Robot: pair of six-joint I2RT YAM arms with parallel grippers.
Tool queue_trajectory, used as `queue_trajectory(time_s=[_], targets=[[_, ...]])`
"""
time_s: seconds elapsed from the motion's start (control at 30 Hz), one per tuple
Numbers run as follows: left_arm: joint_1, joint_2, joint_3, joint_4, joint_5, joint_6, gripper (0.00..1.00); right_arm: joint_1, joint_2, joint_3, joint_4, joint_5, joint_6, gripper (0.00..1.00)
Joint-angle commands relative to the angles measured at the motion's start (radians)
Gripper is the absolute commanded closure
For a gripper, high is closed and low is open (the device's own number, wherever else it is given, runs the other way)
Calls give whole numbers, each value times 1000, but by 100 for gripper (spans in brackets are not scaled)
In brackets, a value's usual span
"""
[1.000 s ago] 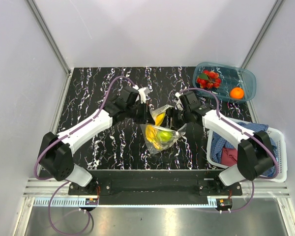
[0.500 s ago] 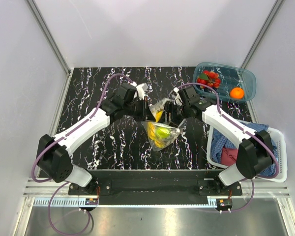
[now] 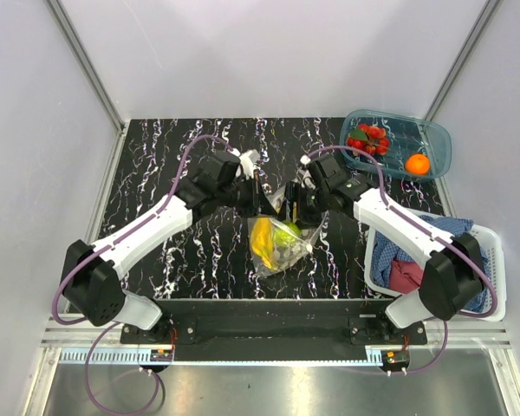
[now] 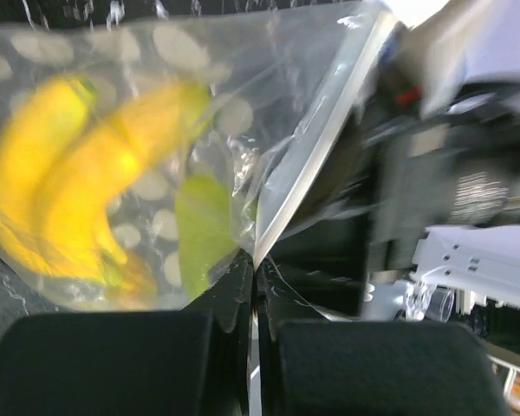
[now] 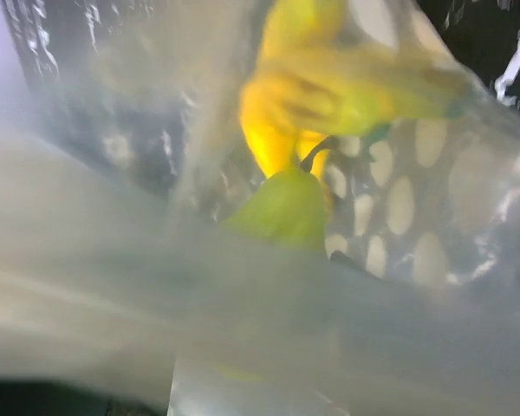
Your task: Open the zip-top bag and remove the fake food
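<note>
Spanning mid-frame: black marbled tabletop (image 3: 173, 139). White slatted basket (image 3: 494, 286), lower right, holds cloths (image 3: 394, 256). Teal tray (image 3: 433, 134), upper right, holds red berry cluster (image 3: 368, 139) and orange (image 3: 418, 163). Zip-top bag (image 3: 282, 247) sits at centre between both hands, with yellow banana (image 3: 263, 241) and green fruit (image 3: 286, 232) inside. Left hand (image 3: 258, 195) is pinched fully closed on the bag's top edge. Right hand (image 3: 296, 206) meets the bag's other side; its grip cannot be told, since blurred plastic fills its wrist view.

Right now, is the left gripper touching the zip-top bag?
Touching. The left wrist view shows the left gripper shut on the edge of the zip-top bag.
</note>
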Motion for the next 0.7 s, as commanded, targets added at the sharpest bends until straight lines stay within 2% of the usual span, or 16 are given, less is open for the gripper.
queue_trajectory(time_s=[0.0, 0.23, 0.47, 0.67], targets=[[-43, -34, -46, 41, 41, -22, 100, 7, -39, 129, -10, 103, 23, 99], [-77, -45, -30, 24, -24, -25, 100, 7, -21, 262, -109, 154, 97, 100], [-57, -62, 4, -116, -212, 43, 100, 5, -139, 296, -215, 238, 63, 100], [1, -88, -23, -140, -204, 92, 100, -62, -110, 435, -284, 295, -17, 100]])
